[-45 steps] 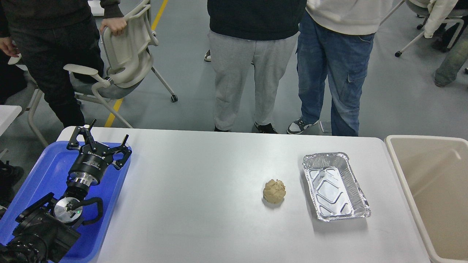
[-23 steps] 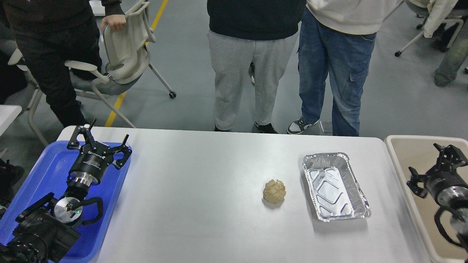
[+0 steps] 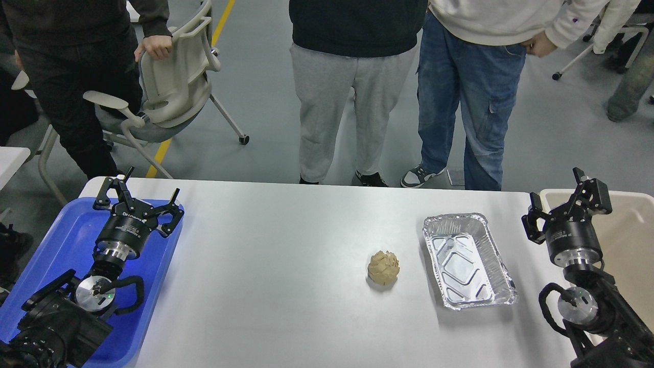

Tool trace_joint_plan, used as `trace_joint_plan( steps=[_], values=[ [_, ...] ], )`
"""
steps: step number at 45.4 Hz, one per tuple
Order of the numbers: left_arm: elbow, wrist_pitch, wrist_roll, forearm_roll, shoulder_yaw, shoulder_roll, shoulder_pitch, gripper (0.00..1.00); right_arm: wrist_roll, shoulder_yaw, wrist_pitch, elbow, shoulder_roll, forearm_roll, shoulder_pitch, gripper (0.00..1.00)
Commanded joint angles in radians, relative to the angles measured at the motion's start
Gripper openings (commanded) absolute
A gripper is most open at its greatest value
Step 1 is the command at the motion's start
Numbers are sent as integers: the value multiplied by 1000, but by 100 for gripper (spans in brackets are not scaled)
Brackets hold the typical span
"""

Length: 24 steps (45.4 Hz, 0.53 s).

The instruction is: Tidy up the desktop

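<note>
The white desktop (image 3: pixel 286 240) fills the middle of the head view. On it lie a crumpled tan paper ball (image 3: pixel 383 267) and, to its right, an empty foil tray (image 3: pixel 467 260). My left gripper (image 3: pixel 137 193) is open and empty above the far end of the blue tray (image 3: pixel 61 240) at the left edge. My right gripper (image 3: pixel 564 202) is open and empty at the desktop's right edge, to the right of the foil tray and next to the beige bin (image 3: pixel 626 240).
Three people stand along the far side of the table. One at the far left holds a grey office chair (image 3: pixel 168 87). Another chair stands at the far right.
My right arm has come into view from the lower right and risen up and left to the desktop's right edge. The left arm has not moved. The person has shifted the chair.
</note>
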Motion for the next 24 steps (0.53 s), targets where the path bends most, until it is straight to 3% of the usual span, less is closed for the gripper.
trace_joint_plan(
  steps=[1, 7, 24],
  values=[
    [0, 0, 0, 0, 0, 0, 0, 100, 50, 21, -2, 18, 49, -37, -6, 100],
    [0, 0, 0, 0, 0, 0, 0, 100, 75, 17, 9, 25, 49, -82, -13, 100],
    [0, 0, 0, 0, 0, 1, -1, 100, 73, -48, 3, 35, 58, -85, -13, 100]
  ],
)
